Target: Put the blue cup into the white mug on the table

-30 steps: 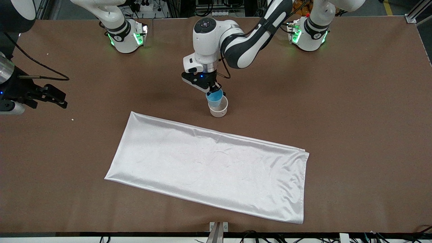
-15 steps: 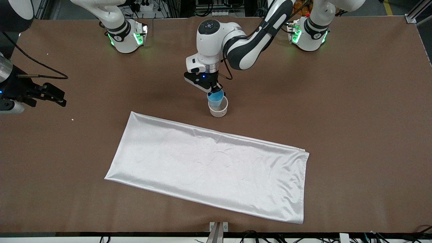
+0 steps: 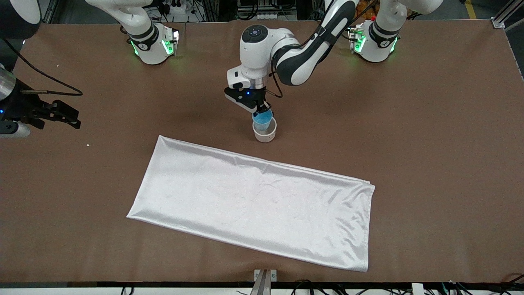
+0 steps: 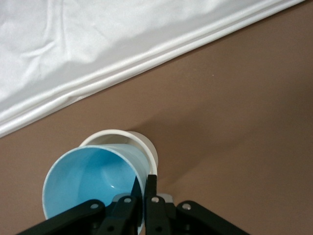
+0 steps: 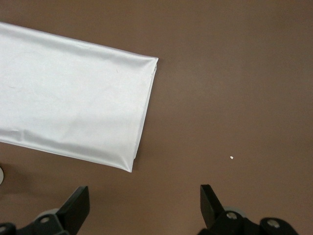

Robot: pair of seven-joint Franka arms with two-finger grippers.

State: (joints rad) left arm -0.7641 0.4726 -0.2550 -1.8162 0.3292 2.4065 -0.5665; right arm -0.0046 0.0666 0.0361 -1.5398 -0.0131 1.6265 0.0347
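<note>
Item: my left gripper (image 3: 262, 110), upper centre of frame, fingers pinched on the rim of the blue cup (image 3: 262, 120). Cup sits partly inside the white mug (image 3: 265, 133), on the table (image 3: 430, 135) above the white cloth (image 3: 254, 200). My right gripper (image 3: 67, 116), frame's left edge, waits, fingers spread wide.

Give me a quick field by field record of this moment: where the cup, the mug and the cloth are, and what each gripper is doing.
blue cup: pinched at its rim by the left gripper, lower part inside the white mug, upper part above the rim
white mug: upright on the table
left gripper: shut on the blue cup, over the mug
right gripper: open, holding nothing, waiting over bare table at the right arm's end
white cloth: flat on the table, nearer the front camera than the mug, not touching it
table: brown, matte
</note>
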